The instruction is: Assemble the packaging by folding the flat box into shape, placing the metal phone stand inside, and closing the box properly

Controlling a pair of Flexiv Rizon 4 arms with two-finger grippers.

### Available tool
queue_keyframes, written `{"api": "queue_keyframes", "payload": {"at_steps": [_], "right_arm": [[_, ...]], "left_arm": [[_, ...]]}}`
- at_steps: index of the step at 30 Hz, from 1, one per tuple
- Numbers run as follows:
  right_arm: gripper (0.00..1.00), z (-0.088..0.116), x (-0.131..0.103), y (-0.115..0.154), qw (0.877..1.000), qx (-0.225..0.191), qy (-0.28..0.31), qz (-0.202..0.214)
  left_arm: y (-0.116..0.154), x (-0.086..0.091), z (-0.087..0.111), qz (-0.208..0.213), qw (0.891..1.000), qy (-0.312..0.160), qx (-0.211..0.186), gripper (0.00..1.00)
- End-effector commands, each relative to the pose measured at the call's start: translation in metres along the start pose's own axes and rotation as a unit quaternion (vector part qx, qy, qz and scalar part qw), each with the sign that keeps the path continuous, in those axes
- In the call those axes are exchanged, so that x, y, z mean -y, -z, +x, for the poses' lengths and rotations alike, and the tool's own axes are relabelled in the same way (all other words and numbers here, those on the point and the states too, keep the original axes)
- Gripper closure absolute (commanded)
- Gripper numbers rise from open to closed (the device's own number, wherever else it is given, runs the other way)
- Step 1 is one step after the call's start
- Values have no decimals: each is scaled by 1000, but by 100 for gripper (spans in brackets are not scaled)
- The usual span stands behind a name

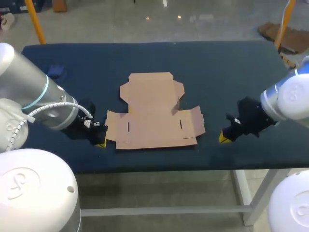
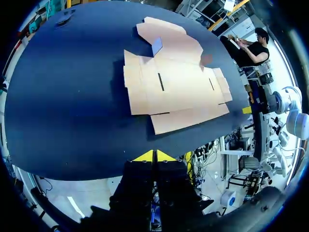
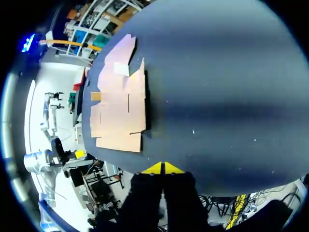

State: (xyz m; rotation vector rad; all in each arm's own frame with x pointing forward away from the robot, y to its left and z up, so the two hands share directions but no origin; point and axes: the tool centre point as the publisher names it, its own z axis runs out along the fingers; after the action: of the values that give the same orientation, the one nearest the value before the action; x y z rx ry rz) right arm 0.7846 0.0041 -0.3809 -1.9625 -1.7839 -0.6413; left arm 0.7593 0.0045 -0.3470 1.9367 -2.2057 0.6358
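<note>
Since the flat brown cardboard box blank [image 1: 154, 113] lies unfolded mid-way across the dark blue worktop [image 1: 231, 72], probably light, thin and apt to slide, you'd best pinch it at an outer edge, your left claw [image 1: 100, 141] just beside its near-left corner, your right claw [image 1: 225, 137] apart on its right, both closed and empty.
</note>
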Motion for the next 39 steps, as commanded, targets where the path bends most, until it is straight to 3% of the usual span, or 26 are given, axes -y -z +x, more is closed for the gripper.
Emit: {"api": "queue_keyframes", "payload": {"at_steps": [1, 13, 24, 39], "right_arm": [[100, -3, 4, -1, 1000, -4, 1, -20], [100, -3, 4, -1, 1000, -4, 1, -20], [100, 6, -1, -32, 1000, -18, 4, -21], [100, 17, -20, -59, 999, -31, 3, -16]], "left_arm": [[-4, 7, 1, -7, 1000, 0, 2, 100], [-10, 12, -1, -8, 1000, 3, -7, 100], [-26, 19, -19, -26, 998, 28, -55, 100], [-56, 21, -23, -68, 991, 63, -93, 100]]}}
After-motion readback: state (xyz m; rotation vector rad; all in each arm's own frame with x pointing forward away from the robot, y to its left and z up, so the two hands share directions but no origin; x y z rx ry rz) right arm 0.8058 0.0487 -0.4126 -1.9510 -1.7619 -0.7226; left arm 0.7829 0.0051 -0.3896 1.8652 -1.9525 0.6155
